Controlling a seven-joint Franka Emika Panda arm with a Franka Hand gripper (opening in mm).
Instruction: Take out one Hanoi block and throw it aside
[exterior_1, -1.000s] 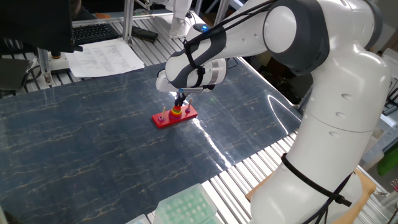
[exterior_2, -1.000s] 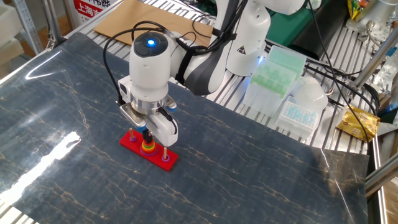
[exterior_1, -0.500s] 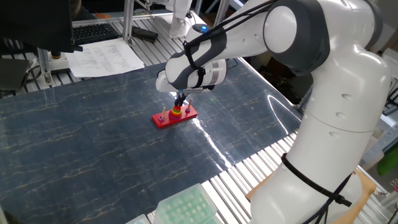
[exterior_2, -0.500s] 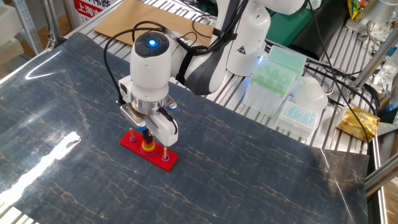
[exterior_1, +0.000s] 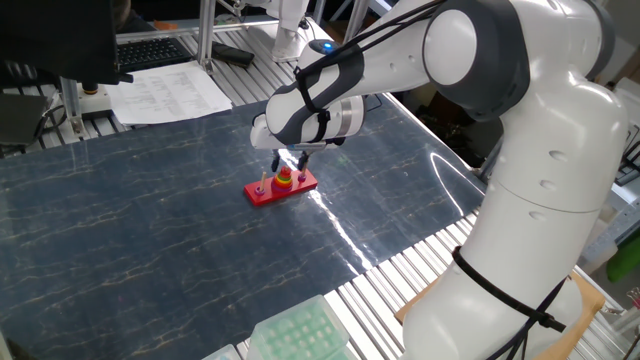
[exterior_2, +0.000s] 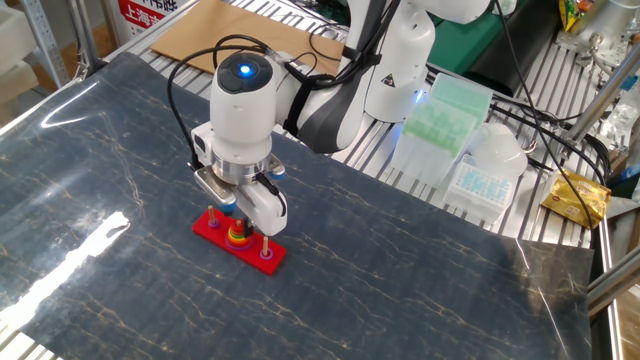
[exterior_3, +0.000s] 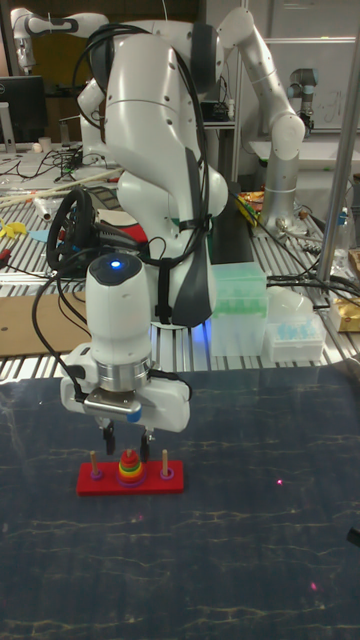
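One small ring: we see the red Hanoi block (exterior_3: 127, 454) at the very top of the coloured stack, on the middle peg of the base; in the two fixed side views it is too small for us to pick out cleanly
Stack: under the block we make out a yellow ring (exterior_3: 127, 464) and wider rings (exterior_3: 127, 474) below it, all threaded on the same peg
Base: a red rectangular base (exterior_3: 131, 480) lies flat on the table; we see it also at (exterior_1: 281, 188) and (exterior_2: 238, 241), with an upright peg (exterior_3: 92, 461) on one side of the stack and another peg (exterior_3: 163, 458) on the other
Gripper: the gripper (exterior_3: 127, 439) hangs straight above the stack with its two fingers spread apart, one finger (exterior_3: 107, 436) and the other finger (exterior_3: 146, 437) standing either side of the middle peg; we see nothing held between them, and their tips sit just above the block without touching it; from the side views it appears at (exterior_1: 287, 165) and (exterior_2: 237, 214), right over the base
Arm: the white arm (exterior_1: 470, 60) reaches over the table from its far edge
Table: a dark marbled table (exterior_2: 420, 280) carries the base
Beside the table: we see a green rack (exterior_2: 440, 112) on the metal rails, well apart from the base
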